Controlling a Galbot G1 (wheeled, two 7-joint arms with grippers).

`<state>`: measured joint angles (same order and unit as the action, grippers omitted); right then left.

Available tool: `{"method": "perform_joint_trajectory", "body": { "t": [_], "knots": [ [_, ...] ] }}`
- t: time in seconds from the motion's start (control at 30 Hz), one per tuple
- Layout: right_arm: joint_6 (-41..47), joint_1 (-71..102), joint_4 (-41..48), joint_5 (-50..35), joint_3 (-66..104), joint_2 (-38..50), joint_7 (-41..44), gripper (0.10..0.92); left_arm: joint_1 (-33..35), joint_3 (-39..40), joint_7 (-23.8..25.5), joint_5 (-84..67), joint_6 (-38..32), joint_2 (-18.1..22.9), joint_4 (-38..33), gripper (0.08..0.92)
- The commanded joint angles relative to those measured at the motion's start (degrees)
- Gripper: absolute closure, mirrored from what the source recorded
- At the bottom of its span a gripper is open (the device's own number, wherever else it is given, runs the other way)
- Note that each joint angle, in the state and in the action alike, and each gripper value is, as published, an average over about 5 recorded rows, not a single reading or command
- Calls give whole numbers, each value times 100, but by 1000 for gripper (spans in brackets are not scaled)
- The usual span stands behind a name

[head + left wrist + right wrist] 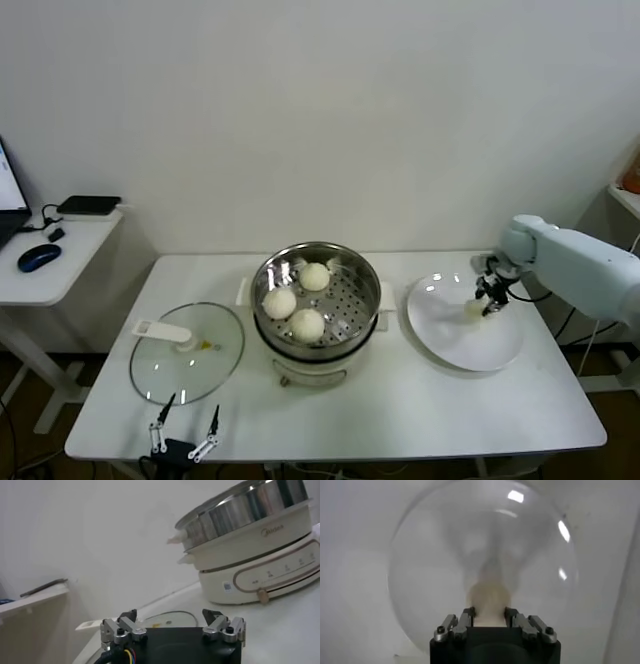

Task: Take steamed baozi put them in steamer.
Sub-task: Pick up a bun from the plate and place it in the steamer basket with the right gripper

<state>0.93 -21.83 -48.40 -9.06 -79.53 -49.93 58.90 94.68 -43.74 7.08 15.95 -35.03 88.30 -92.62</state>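
Last bun (473,309) sat on plate (440,340) at table's right edge; right gripper (487,305) clamped it for lifting to steamer (316,300).

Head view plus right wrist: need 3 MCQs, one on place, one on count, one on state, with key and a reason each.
1. Where does the glass lid lie?
A. on the table, to the robot's left of the steamer
B. on top of the steamer
C. on the white plate

2. How many baozi sit in the steamer?
A. one
B. three
C. five

3. What state is the right claw in?
A. wide open above the steamer
B. shut on a baozi over the white plate
C. parked at the table's near edge

Key: 1 A, the lid lies flat beside the steamer on the table. 2 B, three baozi rest on the perforated tray. 3 B, the right wrist view shows the fourth baozi between its fingers, over the white plate. The left claw waits open at the near edge.
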Motion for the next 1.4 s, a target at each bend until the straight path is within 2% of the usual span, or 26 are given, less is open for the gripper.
{"method": "perform_joint_trajectory", "body": {
  "t": [0.03, 0.3, 0.6, 0.93, 1.4],
  "knots": [
    [864, -2777, -2162, -2481, -2437, -51, -141, 571, 23, 28, 4, 54, -29, -8, -10, 177],
    [1404, -3929, -3348, -3555, -2681, -617, -435, 553, 47, 68, -3, 130, -88, -21, -39, 177],
    [1785, -3758, -3494, -4171, -2264, -1434, -744, 517, 80, 76, -2, 152, -114, -28, -98, 177],
    [2026, -2591, -2816, -3846, -1721, -1998, -1102, 513, 113, 63, 14, 155, -113, 2, -122, 177],
    [2005, -1599, -2207, -2931, -1411, -2037, -1121, 495, 90, -2, 21, 143, -102, 16, -65, 177]
  ]
}}
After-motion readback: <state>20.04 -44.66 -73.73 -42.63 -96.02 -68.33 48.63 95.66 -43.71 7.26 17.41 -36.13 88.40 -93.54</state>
